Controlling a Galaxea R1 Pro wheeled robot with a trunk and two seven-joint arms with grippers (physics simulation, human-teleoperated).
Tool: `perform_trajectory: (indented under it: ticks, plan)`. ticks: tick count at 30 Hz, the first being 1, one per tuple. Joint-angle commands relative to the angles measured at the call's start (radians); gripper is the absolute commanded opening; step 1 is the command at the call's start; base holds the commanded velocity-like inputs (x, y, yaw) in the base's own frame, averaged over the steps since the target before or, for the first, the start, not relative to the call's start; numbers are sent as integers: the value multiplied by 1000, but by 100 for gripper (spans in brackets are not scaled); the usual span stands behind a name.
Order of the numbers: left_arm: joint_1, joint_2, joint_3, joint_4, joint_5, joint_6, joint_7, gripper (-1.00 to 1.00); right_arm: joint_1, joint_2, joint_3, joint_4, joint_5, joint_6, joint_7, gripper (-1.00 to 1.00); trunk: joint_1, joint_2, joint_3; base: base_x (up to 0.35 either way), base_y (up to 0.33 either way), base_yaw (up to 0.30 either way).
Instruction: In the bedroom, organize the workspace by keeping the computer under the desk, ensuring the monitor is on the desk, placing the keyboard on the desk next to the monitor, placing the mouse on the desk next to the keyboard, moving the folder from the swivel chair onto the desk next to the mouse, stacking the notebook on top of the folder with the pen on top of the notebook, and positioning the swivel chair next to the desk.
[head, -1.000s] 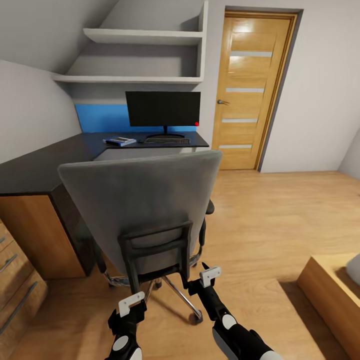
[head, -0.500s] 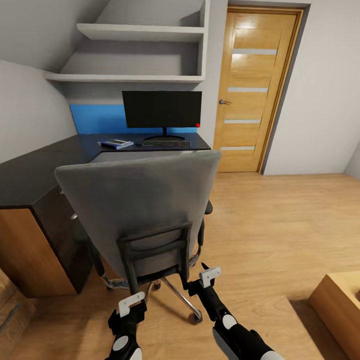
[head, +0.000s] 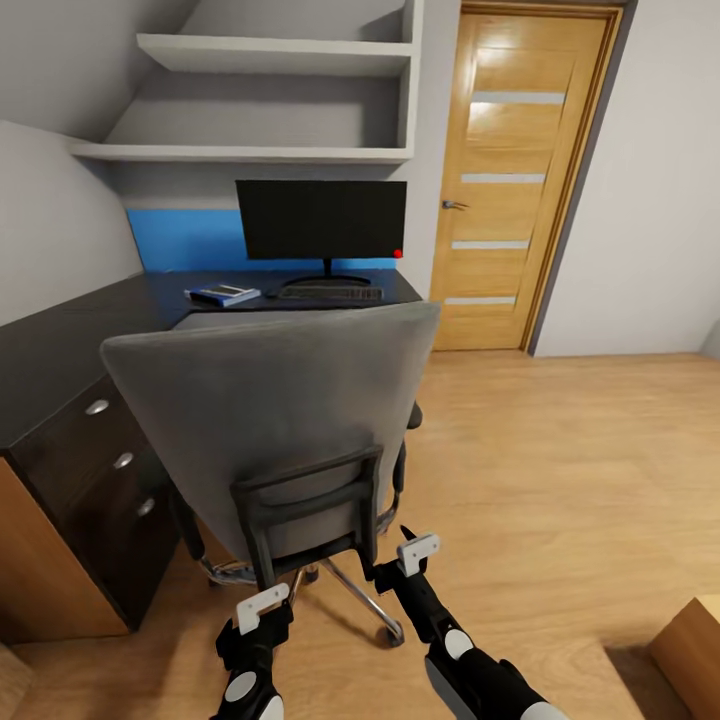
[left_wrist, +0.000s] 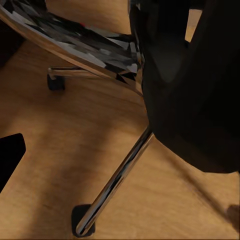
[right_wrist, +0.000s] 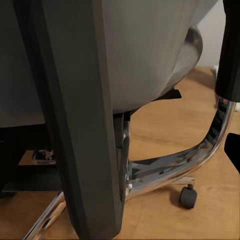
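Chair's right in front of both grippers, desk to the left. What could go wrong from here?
1. The swivel chair rides on castors; an off-centre push from the left gripper or right gripper may spin it rather than roll it straight.
2. The drawer unit sits close beside the chair's chrome base; a leg could catch on it.
3. The chair back hides part of the desk edge, so judging the gap is harder.

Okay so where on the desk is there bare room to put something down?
The near wing of the desk, between the grey wall and the swivel chair, looks bare. Crowded: the far end under the monitor, where the keyboard and the blue folder lie.
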Motion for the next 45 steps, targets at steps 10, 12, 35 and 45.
perform_trajectory:
  ticks: [10,12,35,45]
  plan:
    - [-1,5,-1,-1,3,-10,7,100,-2,-2,-1,1,-24,-6,1,100,0,0,-1,320,0,0]
    - [-1,5,-1,-1,3,-10,7,100,-2,-2,-1,1,-24,-6,1,100,0,0,-1,321,0,0]
    - [-1,7,-2,-1,3,-10,8,100,-2,-3,-1,1,-23,-6,1,100,0,0,-1,321,0,0]
    - [-1,14,-2,-1,3,-37,6,100,-2,-4,-1,1,-23,-8,2,100,0,0,-1,321,0,0]
